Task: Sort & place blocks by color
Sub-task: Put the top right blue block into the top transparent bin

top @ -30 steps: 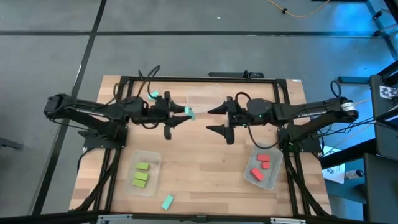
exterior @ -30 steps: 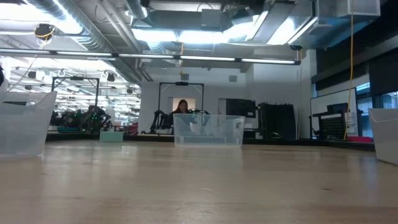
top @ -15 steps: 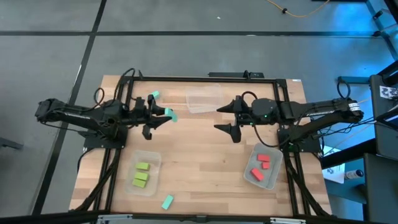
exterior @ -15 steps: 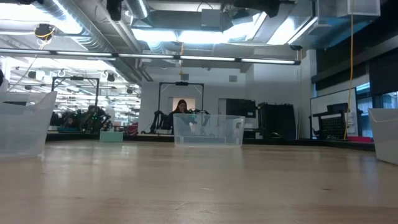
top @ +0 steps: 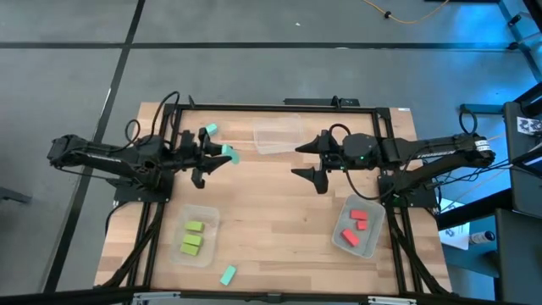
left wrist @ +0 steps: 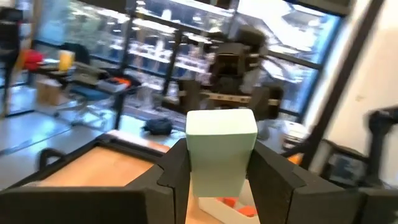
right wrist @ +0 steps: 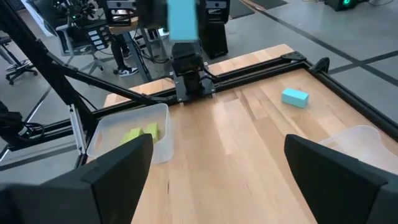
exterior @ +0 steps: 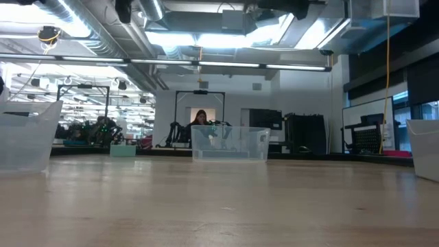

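Teal block point(top: 226, 152) pinched in left pincer point(top: 222, 156), raised above bench point(top: 271, 212) far-left area, near second teal block point(top: 209, 130) on bench & clear tub point(top: 278, 135); right pincer point(top: 306, 158) spread wide, empty, mid-bench; 3 green blocks point(top: 193, 238), 3 red blocks point(top: 354, 224) already in tubs.

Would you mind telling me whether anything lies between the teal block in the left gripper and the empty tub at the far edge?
Nothing visible does. The left gripper holds a teal block above bare table; the empty tub lies just beyond. A second teal block sits off to the side, and the right gripper hangs open, clear of that path.
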`<state>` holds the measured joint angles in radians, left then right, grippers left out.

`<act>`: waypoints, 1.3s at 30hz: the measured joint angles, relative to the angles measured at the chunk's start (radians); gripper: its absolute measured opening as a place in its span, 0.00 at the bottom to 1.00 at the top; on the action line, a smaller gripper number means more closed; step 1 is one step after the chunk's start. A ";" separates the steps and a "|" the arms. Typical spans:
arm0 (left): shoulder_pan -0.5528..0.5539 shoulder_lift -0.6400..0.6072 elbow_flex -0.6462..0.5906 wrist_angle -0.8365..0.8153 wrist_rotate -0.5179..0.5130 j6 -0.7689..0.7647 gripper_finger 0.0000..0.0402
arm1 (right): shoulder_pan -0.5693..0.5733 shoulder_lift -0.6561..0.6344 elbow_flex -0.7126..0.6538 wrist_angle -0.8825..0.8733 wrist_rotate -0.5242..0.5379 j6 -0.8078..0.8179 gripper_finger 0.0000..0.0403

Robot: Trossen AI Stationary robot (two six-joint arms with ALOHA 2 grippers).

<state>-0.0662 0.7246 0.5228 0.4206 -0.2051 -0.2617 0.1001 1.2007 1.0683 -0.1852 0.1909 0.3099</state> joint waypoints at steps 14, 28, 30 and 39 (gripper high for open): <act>0.406 0.512 0.424 -0.526 0.141 -0.006 0.30 | -0.034 -0.021 0.000 0.002 0.066 0.048 0.91; 0.607 1.094 0.709 -0.619 0.250 0.073 0.30 | -0.034 -0.016 0.000 0.001 0.158 0.164 0.91; 0.612 1.133 0.713 -0.624 0.262 0.055 0.30 | -0.035 -0.016 0.000 0.001 0.161 0.162 0.91; 0.586 1.182 0.713 -0.609 0.247 0.090 0.30 | -0.035 -0.016 0.000 0.002 0.183 0.171 0.91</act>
<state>0.5194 1.9068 1.2362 -0.1883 0.0418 -0.1715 0.0654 1.1843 1.0687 -0.1837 0.3740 0.4805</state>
